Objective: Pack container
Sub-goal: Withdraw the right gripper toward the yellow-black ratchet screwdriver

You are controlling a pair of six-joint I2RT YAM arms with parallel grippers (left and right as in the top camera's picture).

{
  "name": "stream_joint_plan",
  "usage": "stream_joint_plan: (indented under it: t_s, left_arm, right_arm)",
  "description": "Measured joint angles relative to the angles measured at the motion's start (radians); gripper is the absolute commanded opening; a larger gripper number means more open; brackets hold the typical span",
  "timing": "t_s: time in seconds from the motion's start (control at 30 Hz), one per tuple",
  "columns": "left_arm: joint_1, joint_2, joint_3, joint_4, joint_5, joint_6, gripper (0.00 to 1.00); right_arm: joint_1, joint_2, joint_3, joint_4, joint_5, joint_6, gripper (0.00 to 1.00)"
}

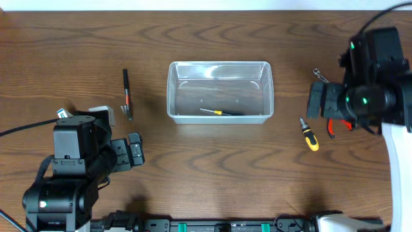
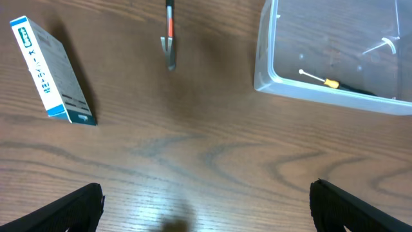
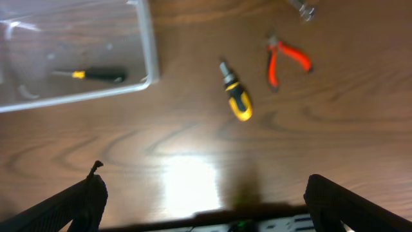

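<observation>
Clearly mid-packing: slim screwdriver point(image 1: 215, 112) lies in the container point(image 1: 220, 63); left hand point(image 2: 206, 188) and right hand point(image 3: 206, 180) gape empty; next, probably seize the stubby screwdriver point(image 1: 309, 134) at container's four o'clock.

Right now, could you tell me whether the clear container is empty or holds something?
Not empty: the container holds one small black-and-yellow screwdriver, lying flat beside one long wall.

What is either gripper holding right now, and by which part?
Nothing. The left gripper and right gripper are both open and empty. One small screwdriver lies in the container.
</observation>
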Motion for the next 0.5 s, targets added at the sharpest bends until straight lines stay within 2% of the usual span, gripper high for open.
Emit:
stream_joint_plan:
  t_s: [0.13,0.3,0.5]
  left_arm:
    - [0.000,0.000,0.000,-0.006,0.000,0.000,0.98]
    - [0.000,0.000,0.000,-0.007,0.000,0.000,0.98]
    - [0.000,0.000,0.000,-0.007,0.000,0.000,0.98]
  right_arm:
    - [0.004,-0.143,-0.159,-0.001,-0.043,0.070,0.99]
    - [0.004,-0.310,-0.394,0.034,0.015,0.145,0.99]
    - [-0.013,-0.292,-0.592,0.216,0.087,0.169,0.99]
